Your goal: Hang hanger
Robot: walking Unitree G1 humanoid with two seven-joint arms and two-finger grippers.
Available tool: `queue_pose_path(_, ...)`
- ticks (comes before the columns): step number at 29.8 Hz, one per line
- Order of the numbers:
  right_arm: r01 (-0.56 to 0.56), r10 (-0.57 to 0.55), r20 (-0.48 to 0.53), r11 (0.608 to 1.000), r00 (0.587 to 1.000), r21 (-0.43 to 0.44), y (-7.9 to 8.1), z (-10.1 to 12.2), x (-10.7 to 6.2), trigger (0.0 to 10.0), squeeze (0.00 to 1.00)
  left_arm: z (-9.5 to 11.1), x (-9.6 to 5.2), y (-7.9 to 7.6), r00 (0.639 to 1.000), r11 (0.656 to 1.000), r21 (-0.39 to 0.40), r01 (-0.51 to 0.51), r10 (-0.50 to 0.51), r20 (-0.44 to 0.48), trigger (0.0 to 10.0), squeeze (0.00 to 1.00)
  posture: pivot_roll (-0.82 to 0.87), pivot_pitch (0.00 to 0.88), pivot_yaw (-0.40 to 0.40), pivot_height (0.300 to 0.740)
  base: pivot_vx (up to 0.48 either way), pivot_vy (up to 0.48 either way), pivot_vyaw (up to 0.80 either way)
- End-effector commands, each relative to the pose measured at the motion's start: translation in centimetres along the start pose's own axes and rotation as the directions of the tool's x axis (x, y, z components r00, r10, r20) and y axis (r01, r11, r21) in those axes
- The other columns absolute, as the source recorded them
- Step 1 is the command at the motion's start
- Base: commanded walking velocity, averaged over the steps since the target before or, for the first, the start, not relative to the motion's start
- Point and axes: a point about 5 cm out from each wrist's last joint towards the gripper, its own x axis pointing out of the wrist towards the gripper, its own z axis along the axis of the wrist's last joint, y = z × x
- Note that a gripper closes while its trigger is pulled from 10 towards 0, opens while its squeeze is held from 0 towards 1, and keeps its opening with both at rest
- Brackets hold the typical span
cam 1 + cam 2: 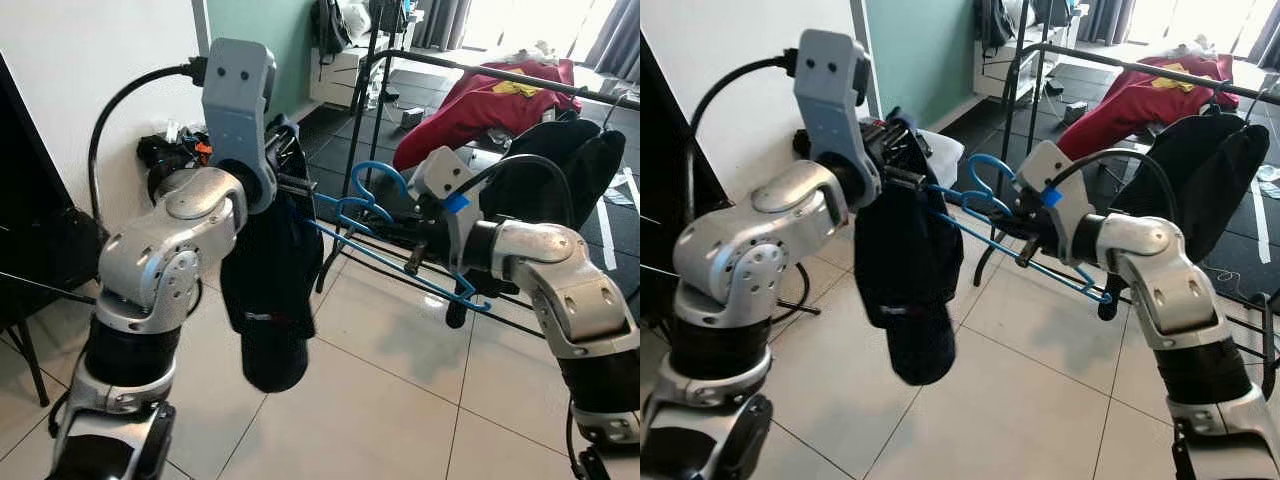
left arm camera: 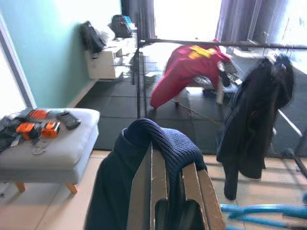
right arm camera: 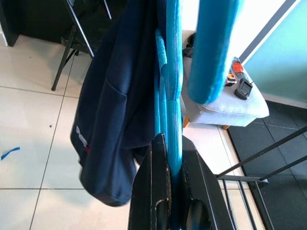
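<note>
Blue hanger [image 1: 400,240] is held mid-air between the two arms, well short of the clothes rack [image 1: 470,70] behind. Right gripper [image 3: 170,191] is clenched on the hanger near its hook, blue bars squeezed between the black fingers. Left gripper [image 2: 168,191] is clenched on the collar of the dark navy garment [image 1: 270,290], which droops from that end of the hanger and hangs clear of the tiled floor [image 1: 380,400].

Risks, as judgement: the garment looks only half on the hanger, bunched at the left end, so if the left grip opens too soon it could slide off onto the tiles. The hook curls toward the right wrist, so it may need turning before it can catch the rail; a crooked approach could knock it off the bar. A black coat [image 1: 560,170] already hangs on the rack, so the hanger could snag on it.

Containers: none in play; a grey ottoman [image 2: 53,143] carries orange and black small gadgets on top, too small to identify
</note>
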Motion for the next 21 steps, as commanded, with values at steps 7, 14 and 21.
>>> queue_pose_path(7, -0.024, 0.023, -0.037, 1.000, 0.999, -0.018, -0.3, -0.5, -1.5, 10.0, 0.00, 0.4, -1.2, 2.7, 0.999, 0.994, 0.106, 0.031, -0.035, 0.034, 10.0, 0.00, -0.08, 0.034, -0.001, 0.740, 0.000, 0.000, 0.00)
queue_pose_path(14, 0.029, -0.029, -0.049, 1.000, 0.998, -0.009, -0.9, -0.6, -1.1, 10.0, 0.00, 0.5, -3.3, -0.3, 0.928, 0.927, 0.116, 0.357, -0.366, 0.069, 10.0, 0.00, -0.07, 0.036, -0.004, 0.740, 0.000, 0.000, 0.00)
queue_pose_path(21, 0.081, -0.081, -0.044, 0.997, 0.996, -0.003, -1.6, -0.5, -1.2, 10.0, 0.00, 0.2, -3.4, -0.6, 0.916, 0.913, 0.121, 0.390, -0.398, 0.056, 10.0, 0.00, -0.08, 0.036, -0.004, 0.740, 0.000, 0.000, 0.00)
